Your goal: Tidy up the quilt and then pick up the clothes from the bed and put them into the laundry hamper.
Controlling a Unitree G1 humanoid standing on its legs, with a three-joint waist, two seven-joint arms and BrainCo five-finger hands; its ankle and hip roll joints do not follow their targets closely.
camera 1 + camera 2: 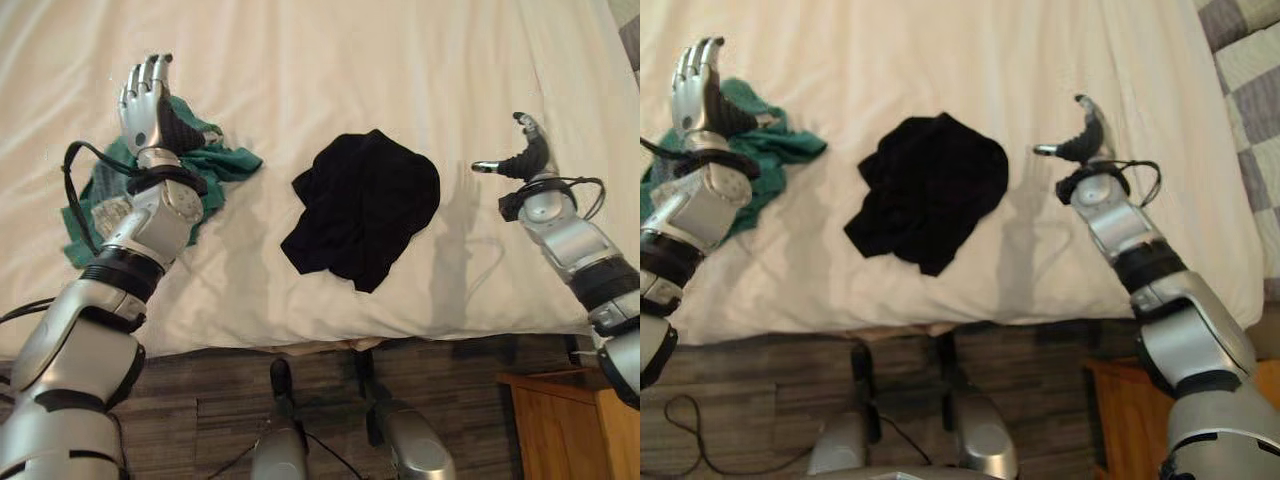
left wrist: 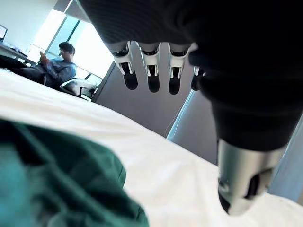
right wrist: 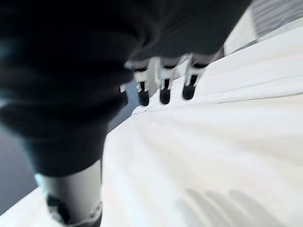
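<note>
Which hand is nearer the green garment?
Left. The left hand hovers open right over the green garment; the right hand is open far across the bed, beyond the black garment.

Wide bare white quilt [image 1: 400, 60] beyond and between both hands. Black garment [image 1: 365, 205] bunched mid-bed, open quilt on every side of it. Green garment [image 1: 215, 160] crumpled directly under left hand [image 1: 145, 95], fingers straight, raised clear above it. Right hand [image 1: 525, 150] raised over bare quilt, fingers relaxed, well apart from black garment. Wooden cabinet [image 1: 560, 420] off bed edge, lower right.
</note>
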